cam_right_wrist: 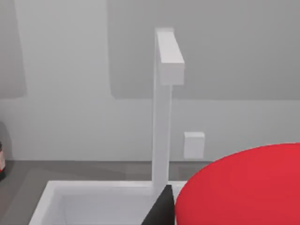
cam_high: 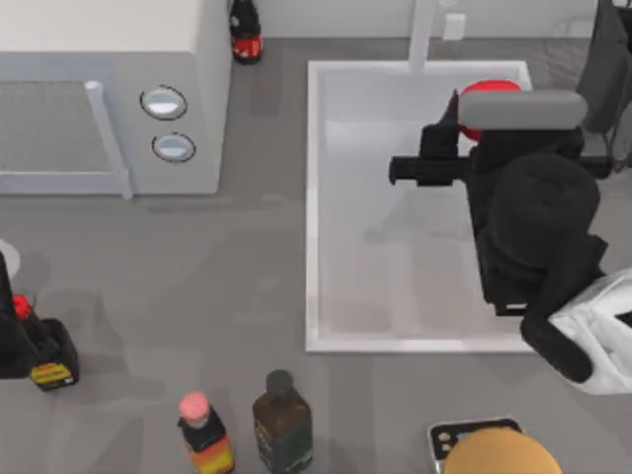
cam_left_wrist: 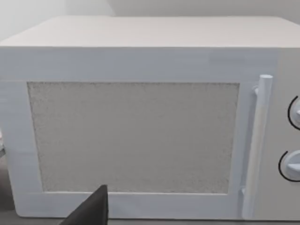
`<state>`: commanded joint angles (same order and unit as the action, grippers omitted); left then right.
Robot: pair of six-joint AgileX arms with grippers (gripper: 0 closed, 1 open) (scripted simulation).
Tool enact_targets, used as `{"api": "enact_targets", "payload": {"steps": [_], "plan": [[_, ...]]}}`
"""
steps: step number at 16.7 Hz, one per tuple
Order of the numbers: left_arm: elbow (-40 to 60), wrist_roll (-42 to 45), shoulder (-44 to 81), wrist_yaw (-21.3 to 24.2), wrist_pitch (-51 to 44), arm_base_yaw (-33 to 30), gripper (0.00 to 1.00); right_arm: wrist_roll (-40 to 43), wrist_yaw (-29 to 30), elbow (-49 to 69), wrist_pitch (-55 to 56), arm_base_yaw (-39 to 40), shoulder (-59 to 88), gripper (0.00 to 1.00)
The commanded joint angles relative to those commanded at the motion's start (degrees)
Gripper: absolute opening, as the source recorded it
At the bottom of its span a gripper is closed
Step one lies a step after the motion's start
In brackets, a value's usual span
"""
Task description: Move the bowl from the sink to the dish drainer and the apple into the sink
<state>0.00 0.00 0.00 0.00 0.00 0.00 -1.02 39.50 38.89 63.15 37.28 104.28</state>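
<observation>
Above the counter (cam_high: 197,276): right claw (cam_high: 484,114) of the AgileX pair closed on the apple (cam_high: 491,94), held over the right-hand part of the sink (cam_high: 314,197), at the tap end. Apple red and round, partly hidden under the grey bar of the right arm's wrist, with one dark finger (cam_high: 454,114) pressed against its left side. From the right wrist: the apple (cam_right_wrist: 243,187) large and close, a dark finger (cam_right_wrist: 161,211) touching its edge, the white tap (cam_right_wrist: 164,117) upright behind the sink rim (cam_right_wrist: 47,197). Tap (cam_high: 423,35) at the sink's far edge, seen from overhead. Left arm (cam_high: 8,336) parked at the counter's left edge, just beside a dark bottle with a yellow label (cam_high: 49,360); impossible to tell whether its claw is open or closed. From the left wrist: the white microwave (cam_left_wrist: 140,136) with door and handle facing the camera. Microwave (cam_high: 109,99) at the counter's far left. Along the near edge: a pink-capped bottle (cam_high: 202,434), a dark green bottle (cam_high: 281,420) and a tan-orange round thing (cam_high: 499,454).
</observation>
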Motion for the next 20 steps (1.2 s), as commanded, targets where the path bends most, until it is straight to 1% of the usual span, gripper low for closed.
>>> {"api": "enact_targets", "payload": {"steps": [5,7,10,14,20], "plan": [[0.0,0.0,0.0,0.0,0.0,0.0,1.00,0.1,0.1,-1.9,19.6,0.2,14.5,0.00],[0.0,0.0,0.0,0.0,0.0,0.0,1.00,0.1,0.0,-2.8,25.1,0.2,19.4,0.00],[0.0,0.0,0.0,0.0,0.0,0.0,1.00,0.1,-0.2,-3.9,29.1,-0.1,23.4,0.00],[0.0,0.0,0.0,0.0,0.0,0.0,1.00,0.1,-0.3,-4.0,29.3,-0.1,23.6,0.00],[0.0,0.0,0.0,0.0,0.0,0.0,1.00,0.1,-0.3,-4.0,29.3,-0.1,23.6,0.45]]}}
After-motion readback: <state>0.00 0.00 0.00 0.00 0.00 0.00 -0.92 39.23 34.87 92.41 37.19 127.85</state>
